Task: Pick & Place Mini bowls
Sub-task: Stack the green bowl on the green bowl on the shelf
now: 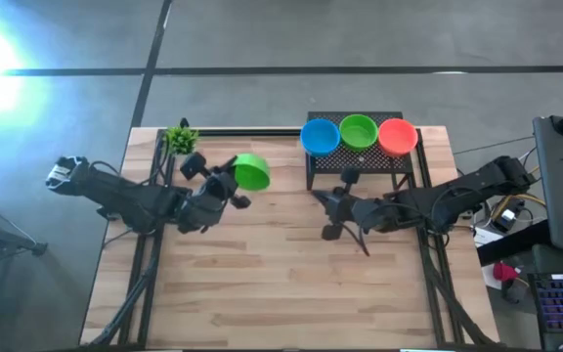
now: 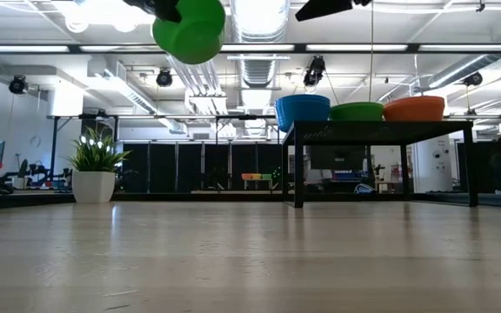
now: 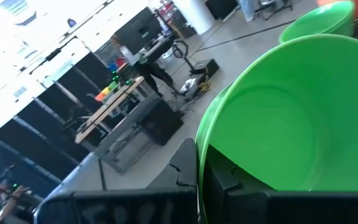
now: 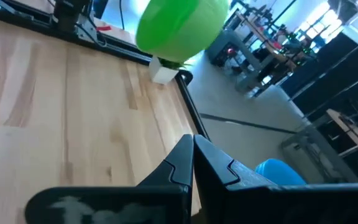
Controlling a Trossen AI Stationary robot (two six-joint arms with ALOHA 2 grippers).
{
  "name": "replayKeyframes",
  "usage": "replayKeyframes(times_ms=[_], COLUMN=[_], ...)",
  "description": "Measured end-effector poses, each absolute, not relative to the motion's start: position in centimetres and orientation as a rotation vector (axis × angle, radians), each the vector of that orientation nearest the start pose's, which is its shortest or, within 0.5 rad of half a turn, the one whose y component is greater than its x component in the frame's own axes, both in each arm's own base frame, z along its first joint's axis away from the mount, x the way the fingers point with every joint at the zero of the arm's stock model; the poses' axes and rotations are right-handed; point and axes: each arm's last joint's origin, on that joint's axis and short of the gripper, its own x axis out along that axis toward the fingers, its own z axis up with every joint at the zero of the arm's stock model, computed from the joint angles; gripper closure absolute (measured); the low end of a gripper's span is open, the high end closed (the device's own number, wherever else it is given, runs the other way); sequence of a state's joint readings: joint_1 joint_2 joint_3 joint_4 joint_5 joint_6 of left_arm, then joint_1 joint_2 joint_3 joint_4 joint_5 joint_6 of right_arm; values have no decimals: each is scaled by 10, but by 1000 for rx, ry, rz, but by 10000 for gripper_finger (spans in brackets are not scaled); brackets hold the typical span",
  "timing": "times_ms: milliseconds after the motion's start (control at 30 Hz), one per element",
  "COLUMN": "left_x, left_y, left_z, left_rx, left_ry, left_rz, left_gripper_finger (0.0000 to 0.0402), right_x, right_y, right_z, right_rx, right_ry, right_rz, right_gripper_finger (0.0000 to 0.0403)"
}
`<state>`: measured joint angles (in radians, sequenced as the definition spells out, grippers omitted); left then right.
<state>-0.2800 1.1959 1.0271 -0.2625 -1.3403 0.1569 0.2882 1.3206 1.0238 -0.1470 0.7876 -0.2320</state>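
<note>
High view: left gripper (image 1: 231, 182) clamped on empty green bowl (image 1: 252, 171); right gripper (image 1: 332, 213) closed, holding nothing.

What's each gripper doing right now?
Left gripper: shut on the green bowl, held in the air.
Right gripper: shut, empty.

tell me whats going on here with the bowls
The left gripper is shut on a green bowl, holding it up off the table. Three more bowls, blue, green and red, sit in a row on a small black stand. The right gripper waits shut, empty, in front of the stand.
</note>
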Motion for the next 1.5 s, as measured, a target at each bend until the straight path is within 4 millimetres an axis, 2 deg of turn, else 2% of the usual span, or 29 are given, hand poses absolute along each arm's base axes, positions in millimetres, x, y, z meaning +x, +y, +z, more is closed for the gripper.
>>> replayKeyframes(times_ms=[533,800,1067,1300,1500], left_x=[243,243,243,244,247], left_y=[-33,-33,-33,-33,-34], left_z=[341,341,341,342,340], left_rx=[436,429,427,409,402], left_ry=[375,366,364,348,340], left_rz=[1058,1060,1060,1063,1064], left_gripper_finger=[401,401,401,401,401], right_x=[290,293,296,307,326], right_y=[65,65,66,70,75], right_z=[324,333,332,327,322], right_rx=[-384,-407,-406,-423,-515], right_ry=[376,337,323,290,221], right_rz=[-461,-458,-452,-427,-429], right_gripper_finger=[394,394,393,351,305])
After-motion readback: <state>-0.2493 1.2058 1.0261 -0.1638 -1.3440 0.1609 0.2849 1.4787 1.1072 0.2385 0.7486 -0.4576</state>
